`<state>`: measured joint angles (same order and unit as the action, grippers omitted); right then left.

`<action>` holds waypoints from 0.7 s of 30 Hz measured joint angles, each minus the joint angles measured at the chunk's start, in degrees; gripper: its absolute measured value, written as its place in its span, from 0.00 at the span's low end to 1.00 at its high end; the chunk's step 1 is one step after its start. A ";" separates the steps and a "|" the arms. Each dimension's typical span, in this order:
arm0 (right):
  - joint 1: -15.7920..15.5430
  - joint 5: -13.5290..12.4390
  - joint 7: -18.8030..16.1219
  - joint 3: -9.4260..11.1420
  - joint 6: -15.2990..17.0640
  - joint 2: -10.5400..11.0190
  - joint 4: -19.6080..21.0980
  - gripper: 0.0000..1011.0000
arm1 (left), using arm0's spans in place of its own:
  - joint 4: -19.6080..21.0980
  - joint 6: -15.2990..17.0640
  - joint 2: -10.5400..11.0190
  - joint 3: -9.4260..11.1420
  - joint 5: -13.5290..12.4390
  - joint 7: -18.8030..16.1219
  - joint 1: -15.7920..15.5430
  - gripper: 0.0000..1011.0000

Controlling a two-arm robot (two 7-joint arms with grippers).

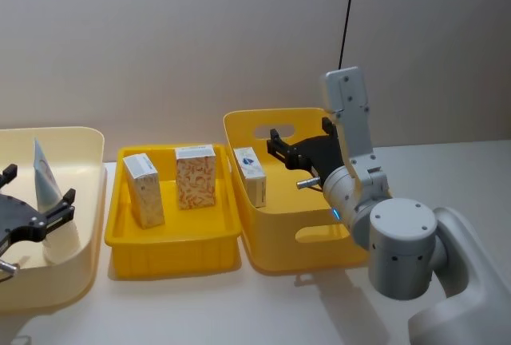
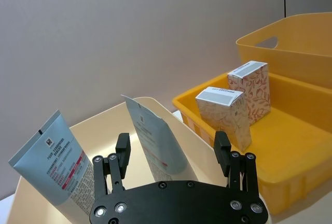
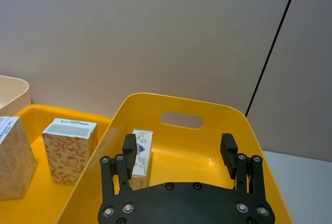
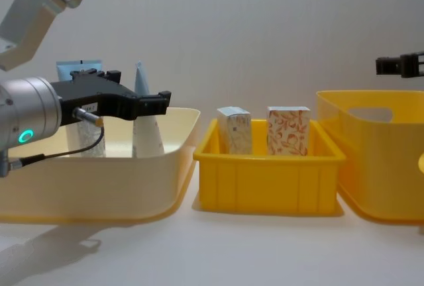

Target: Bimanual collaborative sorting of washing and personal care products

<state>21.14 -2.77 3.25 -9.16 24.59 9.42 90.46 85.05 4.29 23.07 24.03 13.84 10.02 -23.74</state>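
Hovering over the cream bin (image 1: 80,141), the left gripper (image 2: 172,142) had its jaws spread wide and held nothing. In that bin two light-blue tubes (image 2: 52,156) (image 2: 155,138) stood nearly upright, crimped ends up, long axes close to vertical. The right gripper (image 3: 179,143), equally wide open and empty, hung above the tall yellow bin (image 1: 271,113), where one white carton (image 1: 250,173) lay flat against the left wall. Two patterned cartons (image 1: 144,189) (image 1: 196,176) stood upright in the shallow yellow tray (image 1: 172,241) between the bins.
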 joint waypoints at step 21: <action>0.00 0.01 0.01 0.00 0.00 0.00 0.01 0.99 | -5.14 3.52 -1.99 1.36 -2.85 0.69 -4.54 0.99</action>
<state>21.14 -2.77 3.26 -9.17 24.59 9.42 90.47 79.91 7.81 21.08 25.39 10.99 10.72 -28.28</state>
